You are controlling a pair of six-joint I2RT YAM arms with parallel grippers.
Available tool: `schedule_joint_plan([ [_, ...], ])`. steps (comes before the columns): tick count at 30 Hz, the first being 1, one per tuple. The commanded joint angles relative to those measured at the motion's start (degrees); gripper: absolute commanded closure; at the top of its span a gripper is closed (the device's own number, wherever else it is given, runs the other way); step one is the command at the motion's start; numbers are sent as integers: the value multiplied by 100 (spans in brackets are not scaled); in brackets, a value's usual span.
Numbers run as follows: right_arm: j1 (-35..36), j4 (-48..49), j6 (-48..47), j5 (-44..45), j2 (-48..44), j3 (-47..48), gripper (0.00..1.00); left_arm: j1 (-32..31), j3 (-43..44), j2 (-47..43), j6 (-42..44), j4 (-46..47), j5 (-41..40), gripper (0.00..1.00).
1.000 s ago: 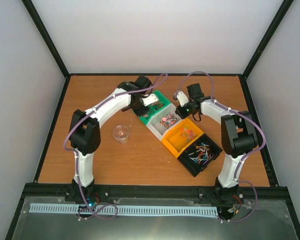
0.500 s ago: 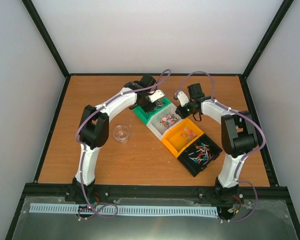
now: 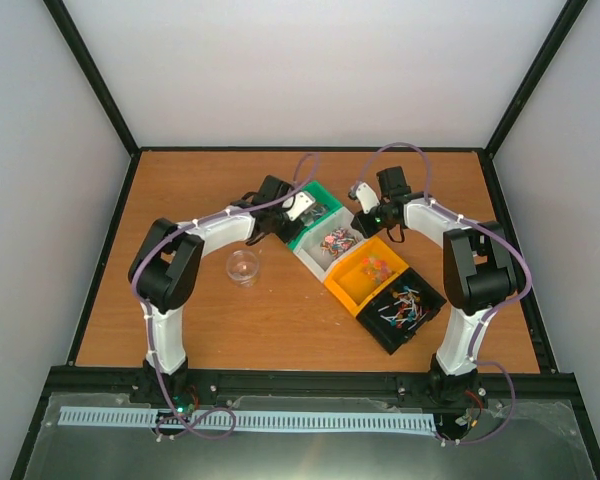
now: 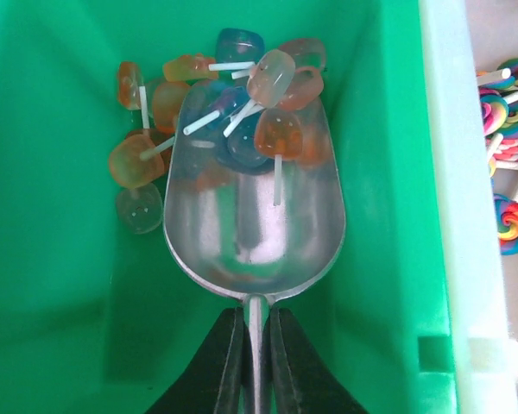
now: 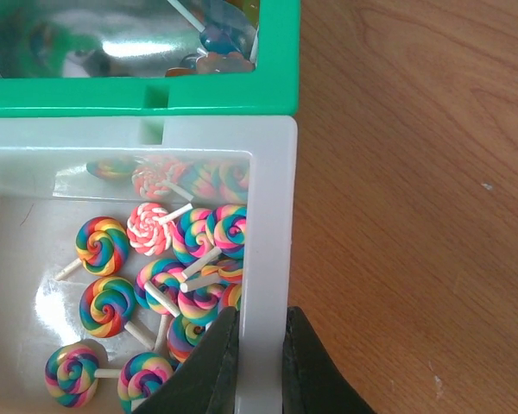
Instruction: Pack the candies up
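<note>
My left gripper [image 4: 256, 315] is shut on the handle of a metal scoop [image 4: 250, 233] that lies inside the green bin [image 4: 60, 285]. Translucent orange, blue and clear candies [image 4: 276, 129] on white sticks are heaped on the scoop's front lip and around it. My right gripper [image 5: 260, 323] is shut on the side wall of the white bin [image 5: 272, 216], which holds rainbow-swirl candies [image 5: 168, 276]. From above, the left gripper [image 3: 298, 208] sits over the green bin [image 3: 325, 203] and the right gripper [image 3: 363, 205] just right of it.
Four bins form a diagonal row: green, white [image 3: 330, 243], orange [image 3: 365, 272] and black [image 3: 400, 308], the last two also holding candies. A small clear round jar [image 3: 243, 266] stands on the wooden table left of the row, under the left forearm.
The left arm has dropped lower and stretched out flatter, bringing the scoop down into the green bin. The right arm has not moved.
</note>
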Motion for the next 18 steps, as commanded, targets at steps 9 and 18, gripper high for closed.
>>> schedule_joint_plan([
  [9,-38,-159,-220,-345,189,48,97,317,-1576,-788,-698,2468,1504,99],
  [18,-129,-209,-209,-360,275,125,97,523,-2178,-1116,-605,2970,1704,99],
])
